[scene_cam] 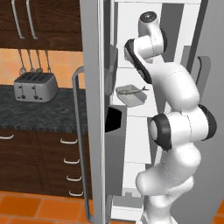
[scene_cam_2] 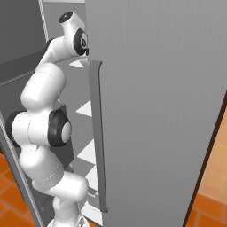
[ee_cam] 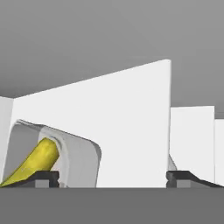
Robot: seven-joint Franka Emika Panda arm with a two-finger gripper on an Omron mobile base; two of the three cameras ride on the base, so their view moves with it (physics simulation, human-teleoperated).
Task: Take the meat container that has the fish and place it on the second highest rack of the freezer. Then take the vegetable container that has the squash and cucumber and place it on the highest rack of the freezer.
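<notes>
The meat container (scene_cam: 130, 95), a clear tray with a grey fish (scene_cam: 132, 90) in it, sits on a white freezer rack (scene_cam: 144, 108), to the left of my arm's upper link. My arm reaches up past it into the compartment above. In the hand view the vegetable container (ee_cam: 74, 157), a clear rounded tray, rests on a white surface at the lower left with the yellow squash (ee_cam: 35, 162) inside; the cucumber is hidden. My gripper (ee_cam: 113, 177) is open, its fingertips (ee_cam: 43, 176) far apart, the left one in front of the tray's near rim and nothing held between them.
The open freezer door with its long grey handle (scene_cam: 78, 131) stands left of the arm, with a dark door bin (scene_cam: 114, 119) on its inside. The other grey door and handle (scene_cam_2: 97, 133) close in on the right. A toaster (scene_cam: 35, 86) sits on the dark counter (scene_cam: 39, 113).
</notes>
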